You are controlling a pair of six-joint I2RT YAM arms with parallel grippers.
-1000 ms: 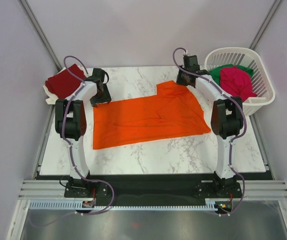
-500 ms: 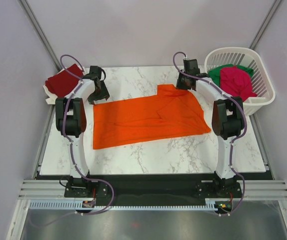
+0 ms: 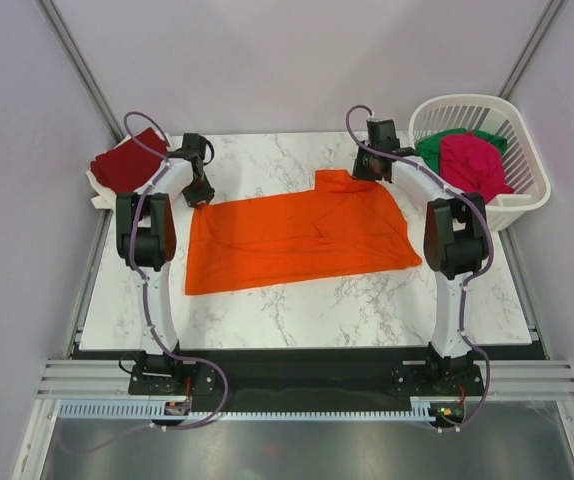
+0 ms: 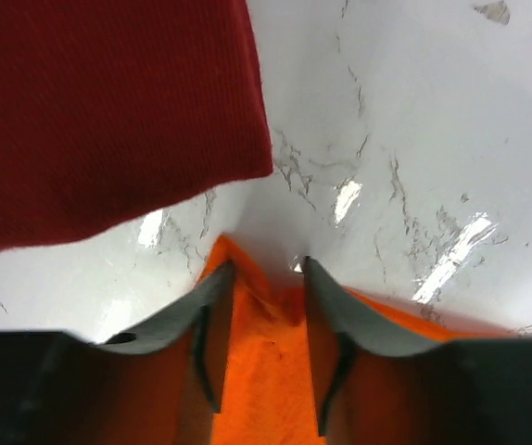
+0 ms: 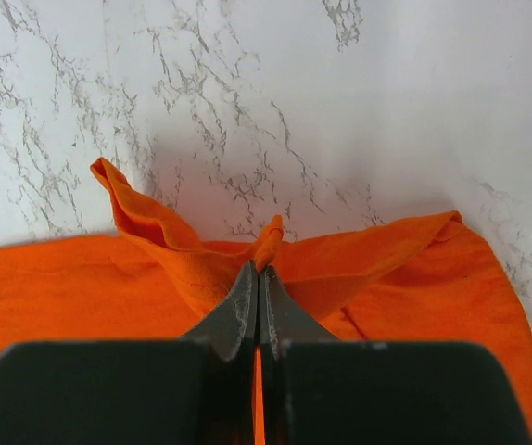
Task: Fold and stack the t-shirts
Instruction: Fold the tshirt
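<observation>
orange t-shirt (image 3: pixel 302 240): soft matte knit, spread mostly flat on the glossy marbled table (image 3: pixel 367 300), rough trapezoid, rumpled along its far edge. right claw (image 5: pixel 259 278) is clamped on a raised pinch at its far-right corner. left claw (image 4: pixel 266 267) has fingers apart, straddling its far-left corner. dark red t-shirt (image 3: pixel 127 160), fine ribbed weave, sits left of it. magenta-pink t-shirt (image 3: pixel 472 160) and green t-shirt (image 3: pixel 437 145) lie crumpled in the white lattice basket (image 3: pixel 527 190) to its right.

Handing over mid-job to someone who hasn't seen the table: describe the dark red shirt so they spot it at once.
Go to the far left corner of the marble table, past the left gripper. The dark red shirt sits there in a compact bundle. It is the only dark one: the orange shirt lies spread mid-table, the pink shirt and green shirt in the basket.
</observation>
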